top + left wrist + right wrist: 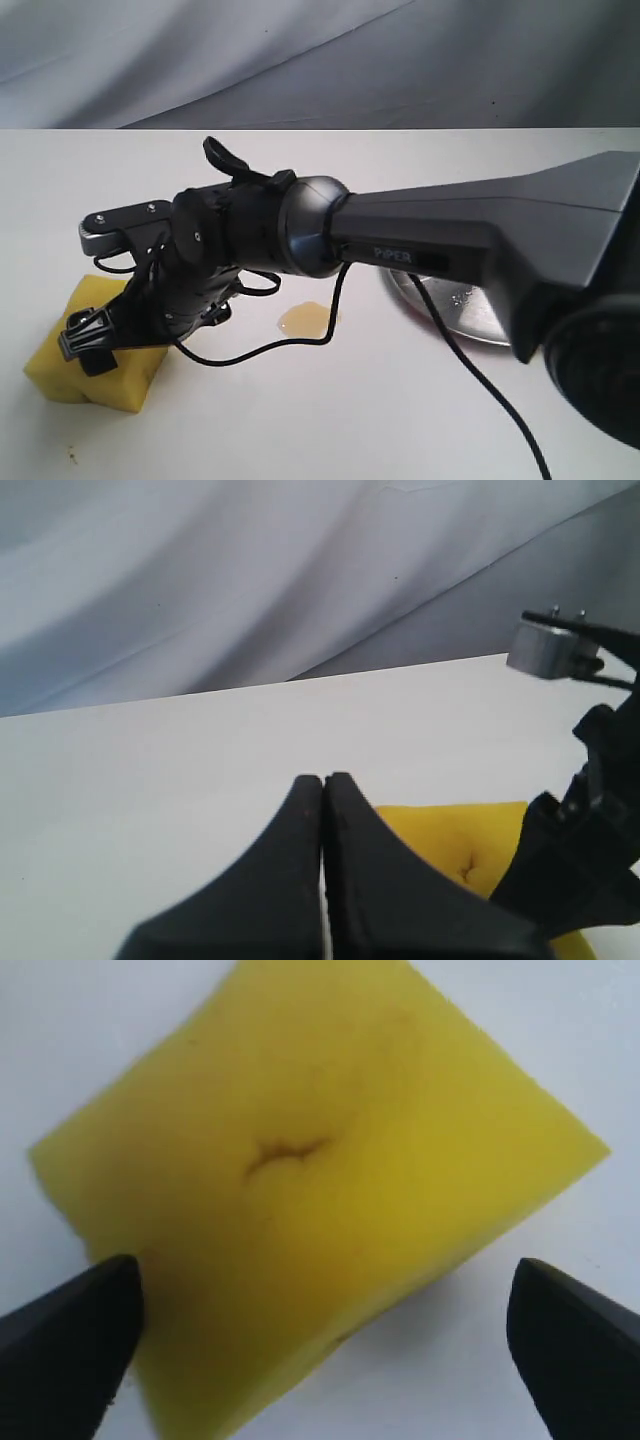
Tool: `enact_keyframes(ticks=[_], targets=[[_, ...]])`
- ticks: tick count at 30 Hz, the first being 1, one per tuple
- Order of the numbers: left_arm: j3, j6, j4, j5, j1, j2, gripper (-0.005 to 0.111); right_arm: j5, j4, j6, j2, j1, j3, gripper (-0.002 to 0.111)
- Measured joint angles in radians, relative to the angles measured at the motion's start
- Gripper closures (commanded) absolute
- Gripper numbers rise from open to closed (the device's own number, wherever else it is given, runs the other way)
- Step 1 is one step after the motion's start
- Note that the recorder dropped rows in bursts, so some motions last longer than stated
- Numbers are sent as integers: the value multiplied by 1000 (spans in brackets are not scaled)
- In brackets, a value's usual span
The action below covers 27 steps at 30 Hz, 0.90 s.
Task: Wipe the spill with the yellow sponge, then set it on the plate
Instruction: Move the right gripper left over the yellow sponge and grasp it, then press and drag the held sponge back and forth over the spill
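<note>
Yellow sponge point(120, 385), lower left of the exterior frame, lies cornerwise under your right gripper point(325, 1290), fingers spread wide; left gripper point(323, 780) pressed together, empty. Close on a corner and the foam may twist free before reaching the spill point(305, 318), frame centre.

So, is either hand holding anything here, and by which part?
Nothing is held. The right hand is open over the yellow sponge, not yet closed on it; the left hand is shut and empty.
</note>
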Motion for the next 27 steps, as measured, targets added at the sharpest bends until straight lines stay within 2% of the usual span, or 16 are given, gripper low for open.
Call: enact_keyframes(ticks=[2,5,8,9,12,20,27], targets=[[0,0,0,0,0,0,107,-19,-2,20,30,0,0,20],[0,0,0,0,0,0,107,-41,6,71,53,0,-4,34],[0,0,0,0,0,0,107,-50,16,114,62,0,-10,63],[0,0,0,0,0,0,107,-53,19,124,62,0,-10,77],[0,0,0,0,0,0,107,-60,23,142,62,0,-11,108],[0,0,0,0,0,0,107,-37,-20,102,49,0,-11,108],[0,0,0,0,0,0,107,52,-264,99,-83,0,27,108]])
